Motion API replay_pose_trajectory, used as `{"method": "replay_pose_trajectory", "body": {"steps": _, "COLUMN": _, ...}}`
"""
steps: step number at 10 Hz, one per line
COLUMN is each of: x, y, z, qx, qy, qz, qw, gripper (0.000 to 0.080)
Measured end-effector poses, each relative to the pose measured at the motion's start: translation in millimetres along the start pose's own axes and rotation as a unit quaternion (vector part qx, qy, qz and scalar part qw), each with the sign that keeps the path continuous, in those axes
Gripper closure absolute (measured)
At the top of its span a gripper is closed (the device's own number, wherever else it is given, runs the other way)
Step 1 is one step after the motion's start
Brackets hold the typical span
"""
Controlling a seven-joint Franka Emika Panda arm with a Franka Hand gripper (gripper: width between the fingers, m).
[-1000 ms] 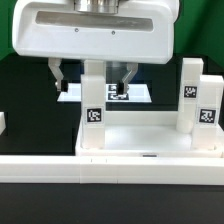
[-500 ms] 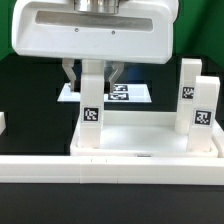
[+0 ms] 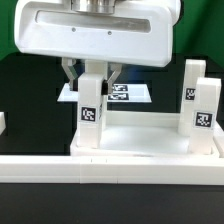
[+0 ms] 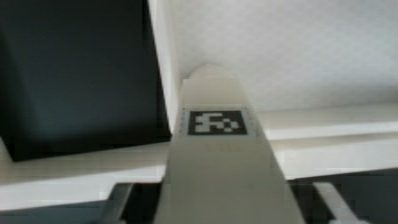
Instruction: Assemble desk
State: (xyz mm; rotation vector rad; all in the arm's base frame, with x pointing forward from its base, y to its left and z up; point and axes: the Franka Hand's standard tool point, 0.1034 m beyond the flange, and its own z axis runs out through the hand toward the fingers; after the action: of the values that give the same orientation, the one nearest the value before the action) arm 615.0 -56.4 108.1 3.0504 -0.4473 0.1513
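- The claw (image 3: 91, 76) was seen closed around an upright white tagged leg (image 3: 92, 105) at the desk top's (image 3: 140, 135) corner.
- Two more legs (image 3: 198, 100) stood at the exterior view's right.

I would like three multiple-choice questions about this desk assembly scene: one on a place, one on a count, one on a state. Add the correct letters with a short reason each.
1. Where does the leg between the fingers stand?
A. flat on the black table
B. upright at a corner of the desk top
C. on the marker board

2. How many legs show in the exterior view?
A. one
B. four
C. five

3. How is the gripper?
A. shut on the leg
B. wide open, away from it
C. out of sight

Answers: 1 B, it stands upright at the top's corner. 2 B, one more leg stands behind the gripped one and two at the exterior view's right. 3 A, both fingers lie against its sides.
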Motion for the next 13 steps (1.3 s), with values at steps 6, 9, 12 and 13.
{"method": "replay_pose_trajectory", "body": {"steps": 6, "x": -0.6, "y": -2.5, "z": 0.6, "qx": 0.017, "qy": -0.006, "qz": 0.314, "qw": 0.949, "gripper": 0.0508}}
{"method": "replay_pose_trajectory", "body": {"steps": 9, "x": -0.1, "y": 0.7, "z": 0.9, "qx": 0.025, "qy": -0.013, "qz": 0.418, "qw": 0.908, "gripper": 0.0508}}
{"method": "replay_pose_trajectory", "body": {"steps": 12, "x": 0.0, "y": -0.3, "z": 0.7, "qx": 0.024, "qy": -0.015, "qz": 0.508, "qw": 0.861, "gripper": 0.0508}}
{"method": "replay_pose_trajectory", "body": {"steps": 13, "x": 0.0, "y": -0.3, "z": 0.7, "qx": 0.023, "qy": -0.015, "qz": 0.507, "qw": 0.861, "gripper": 0.0508}}
